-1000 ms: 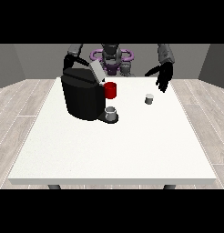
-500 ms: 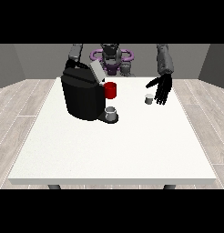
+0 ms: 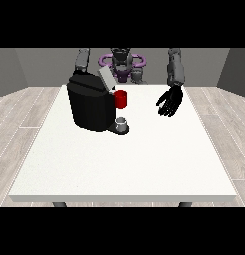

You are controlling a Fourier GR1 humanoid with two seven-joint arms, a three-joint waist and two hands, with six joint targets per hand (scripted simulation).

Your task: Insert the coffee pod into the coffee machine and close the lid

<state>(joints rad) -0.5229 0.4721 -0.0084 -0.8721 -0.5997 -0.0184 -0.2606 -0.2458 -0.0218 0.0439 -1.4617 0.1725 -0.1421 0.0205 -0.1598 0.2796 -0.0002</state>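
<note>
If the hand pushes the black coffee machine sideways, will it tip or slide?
Probably slide: the coffee machine is squat with a broad base on the white table. Its raised lid might swing if bumped. The small cup on its tray could topple.

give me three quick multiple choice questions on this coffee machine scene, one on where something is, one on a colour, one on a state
1. Where on the white table does the black coffee machine stand?
A. the view's left part, towards the robot
B. the view's right edge
C. the near corner by the camera

2. What colour is the part on the machine's front, above the small grey cup?
A. blue
B. red
C. yellow

3. How is the machine's lid?
A. shut flat
B. lying on the table
C. raised, tilted up

Answers:
1 A: the machine sits left of the table's middle, in its far half.
2 B: that part shows plainly red.
3 C: the grey lid slants up above the machine's top.
</note>
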